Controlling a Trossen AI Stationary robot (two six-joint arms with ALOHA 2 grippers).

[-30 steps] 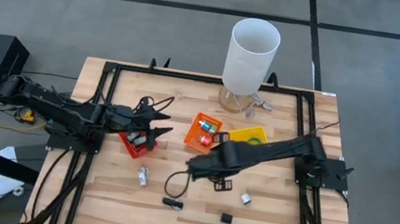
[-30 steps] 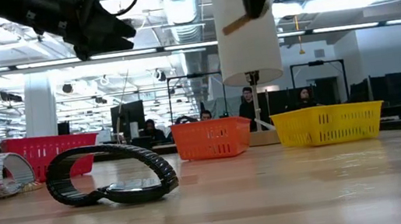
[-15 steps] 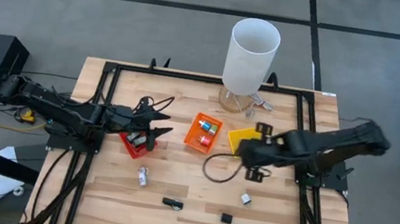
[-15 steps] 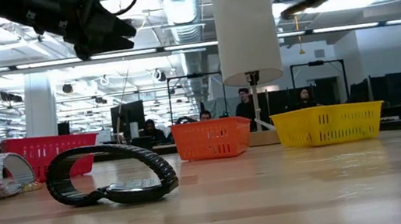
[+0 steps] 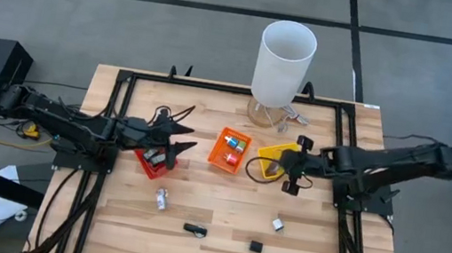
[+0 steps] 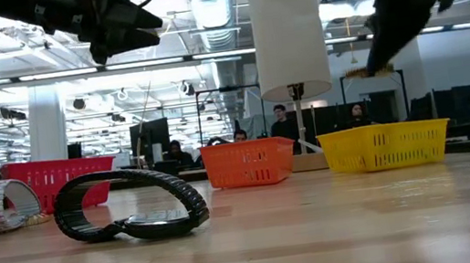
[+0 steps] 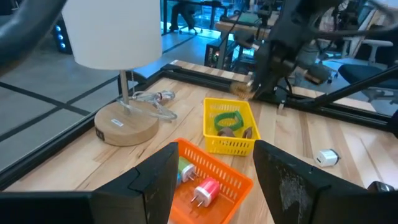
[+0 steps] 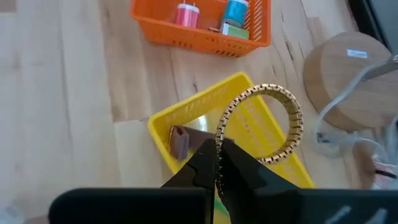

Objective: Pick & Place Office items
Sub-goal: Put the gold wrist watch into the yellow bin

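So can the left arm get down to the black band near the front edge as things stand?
Probably yes. The left tool hangs open and empty over the red bin, and bare wood lies between it and the black band. The right tool, holding a gold band, is far off.

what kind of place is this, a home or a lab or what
Probably an open-plan robotics lab or office: exposed ceiling ducts, rows of desks with monitors and people behind the wooden table.

Three bins sit across the middle of the table: left bin, middle bin, right bin. The lamp stands behind them. Small plugs lie in front.
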